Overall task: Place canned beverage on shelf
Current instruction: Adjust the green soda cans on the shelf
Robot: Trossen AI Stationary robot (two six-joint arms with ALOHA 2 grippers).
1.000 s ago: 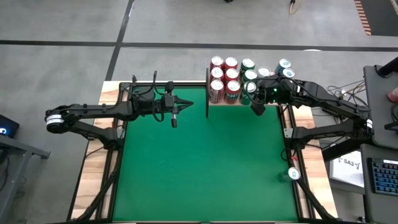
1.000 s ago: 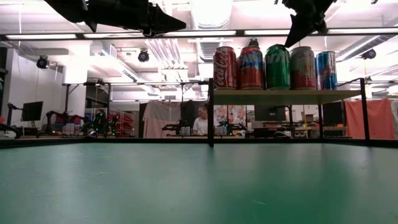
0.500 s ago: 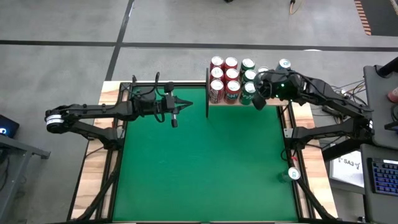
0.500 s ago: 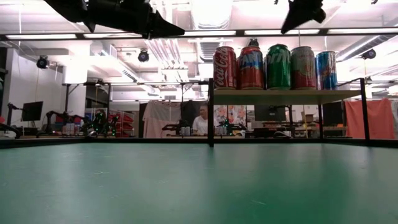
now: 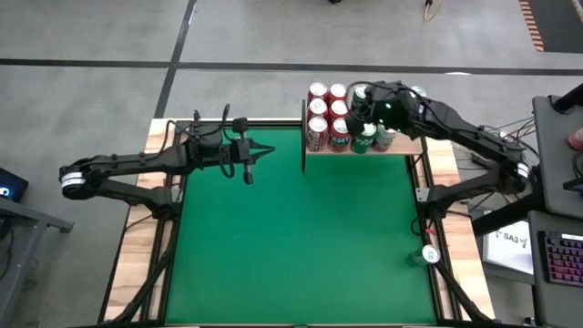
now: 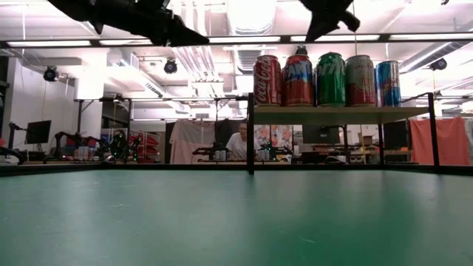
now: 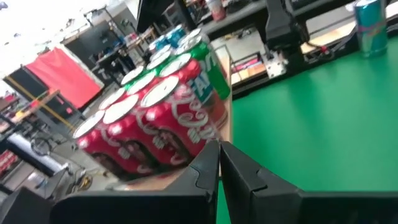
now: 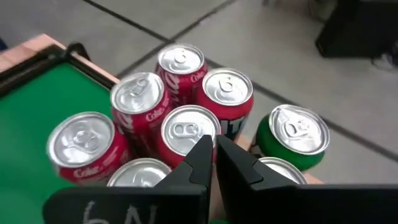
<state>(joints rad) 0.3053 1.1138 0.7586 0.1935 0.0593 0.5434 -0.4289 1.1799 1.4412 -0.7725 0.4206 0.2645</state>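
From above, the shelf [image 5: 360, 150] stands at the far edge of the green worktop [image 5: 291, 237], packed with cans [image 5: 339, 123] in tight rows. The right gripper [image 5: 363, 107] hangs over the middle of those cans, jaws clenched and holding nothing. The left gripper [image 5: 255, 150] waits over the worktop, well left of the shelf, jaws also clenched and empty. One more can [image 5: 429, 256] stands apart, near the right edge of the worktop; by my reading it is the one left to place, but the right gripper is still over the shelf, not going to fetch it.

From worktop height, the cans [image 6: 329, 79] stand upright in a row on the shelf board [image 6: 340, 114], and the right gripper [image 6: 325, 16] sits clear above their tops. To do this well, I would lift straight away before swinging, so no can gets clipped.

The left wrist camera shows the red cans [image 7: 155, 124] bunched close, and the lone can [image 7: 372, 28] far off across the green.

The right wrist camera looks down past its shut fingers [image 8: 199, 155] onto can lids [image 8: 186, 130] touching one another. Free room is hard to judge here; the next can needs a careful, upright approach at the shelf's edge and jaws released only once it rests.
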